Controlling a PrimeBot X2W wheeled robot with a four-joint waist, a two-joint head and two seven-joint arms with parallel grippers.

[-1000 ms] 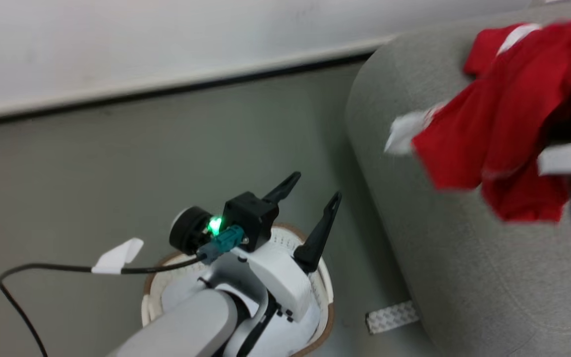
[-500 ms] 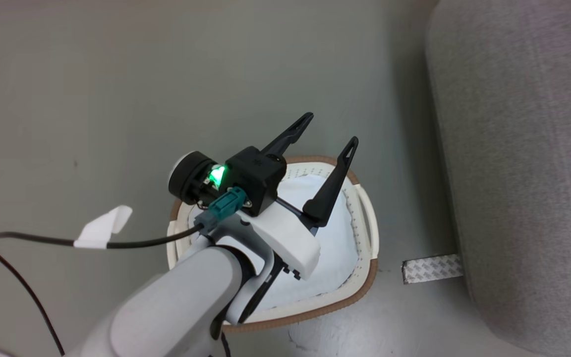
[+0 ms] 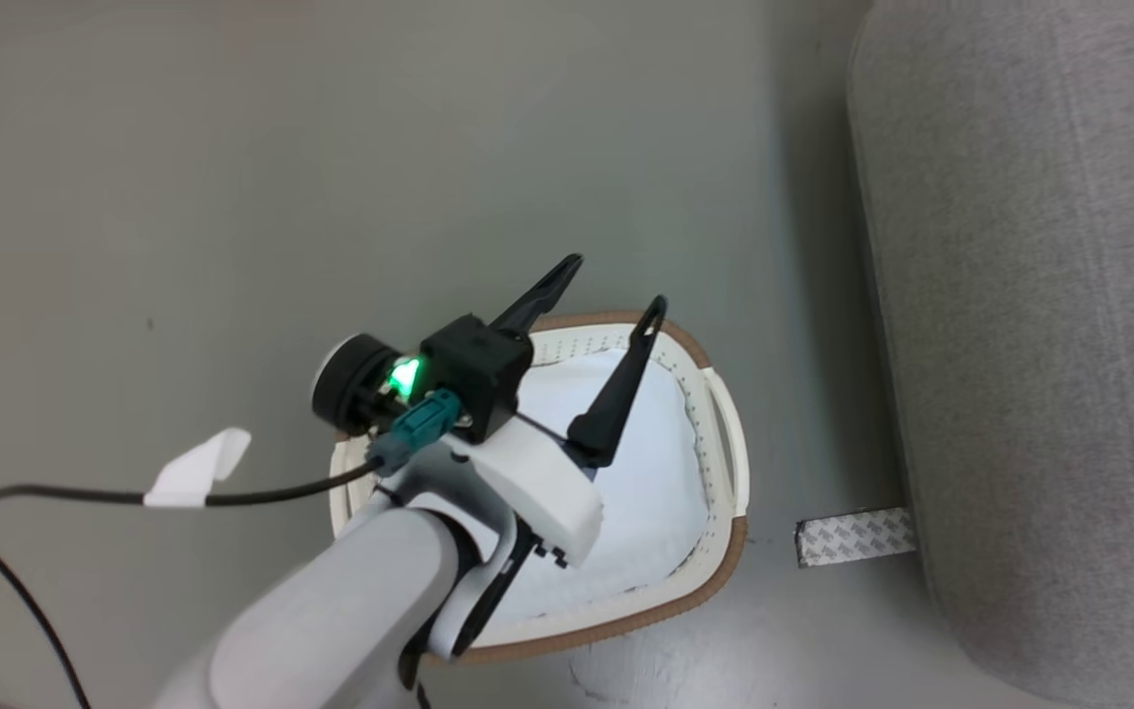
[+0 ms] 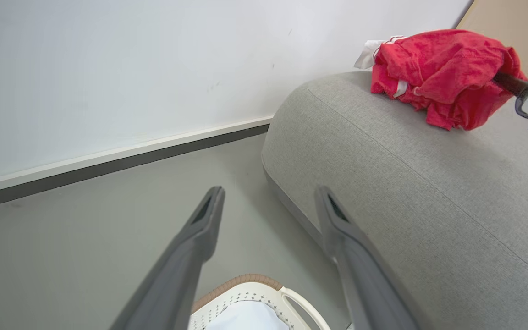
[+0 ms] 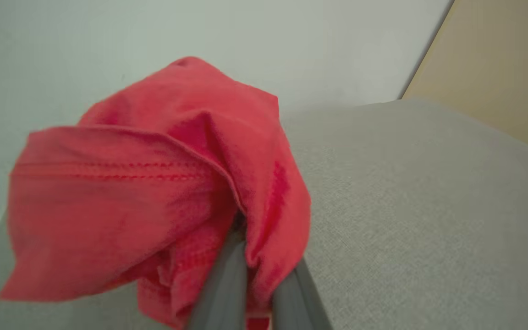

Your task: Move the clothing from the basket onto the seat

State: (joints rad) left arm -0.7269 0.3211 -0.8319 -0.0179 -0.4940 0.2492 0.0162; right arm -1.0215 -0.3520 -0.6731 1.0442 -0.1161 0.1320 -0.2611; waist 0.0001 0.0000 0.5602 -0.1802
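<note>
The red clothing point(image 4: 438, 68) with white trim sits bunched on top of the grey seat point(image 4: 406, 183), its lower folds seeming to touch the fabric. My right gripper point(image 5: 251, 261) is shut on the clothing point(image 5: 154, 183), fingertips buried in the folds; its dark finger point(image 4: 510, 84) enters the bundle from the right. My left gripper point(image 3: 617, 283) hangs open and empty above the basket point(image 3: 724, 551), whose brown rim shows between the fingers of the left gripper point(image 4: 268, 190). In the basket point(image 4: 255, 293) lies a plain white pad point(image 3: 646, 473).
The seat point(image 3: 1020, 345) rises just right of the basket. A grey tape patch point(image 3: 854, 537) lies on the floor between them. A black cable with a white tag point(image 3: 198, 468) trails left from my left wrist. A white wall with dark baseboard point(image 4: 108, 165) stands behind.
The head camera has tilted down, so the red clothing and right gripper left its view. In the last half second my open left gripper drifted slightly down-left over the basket.
</note>
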